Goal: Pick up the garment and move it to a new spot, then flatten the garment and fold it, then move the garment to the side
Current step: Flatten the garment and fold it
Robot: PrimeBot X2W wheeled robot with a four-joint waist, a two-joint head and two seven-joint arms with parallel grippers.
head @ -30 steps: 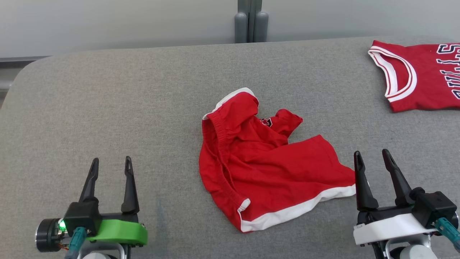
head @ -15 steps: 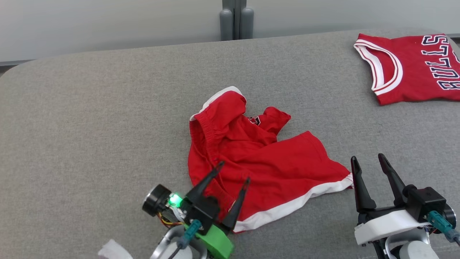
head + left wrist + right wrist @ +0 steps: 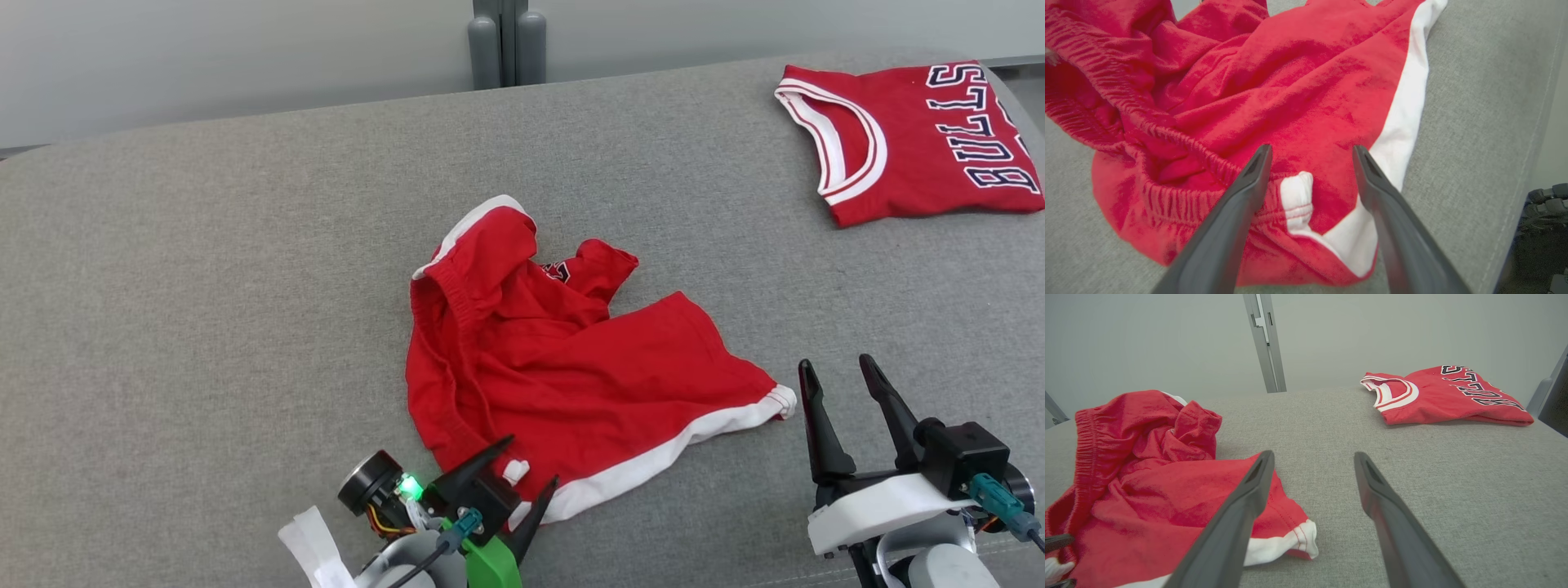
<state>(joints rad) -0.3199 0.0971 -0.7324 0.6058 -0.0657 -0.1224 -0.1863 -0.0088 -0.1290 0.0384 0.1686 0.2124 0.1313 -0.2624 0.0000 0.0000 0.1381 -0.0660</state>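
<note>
Head view, lower centre: we note left gripper (image 3: 532, 459), jaws parted, empty, over the red shorts (image 3: 571, 367) at their waistband corner; right gripper (image 3: 837, 363), likewise parted, beside the hem.

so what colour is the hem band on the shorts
White hem band on red shorts; left wrist view shows it best.

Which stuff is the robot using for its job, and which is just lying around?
For the job: crumpled red shorts; left tool, open over their near corner; right tool, open beside them.
Just lying about: red Bulls jersey, far right.
</note>
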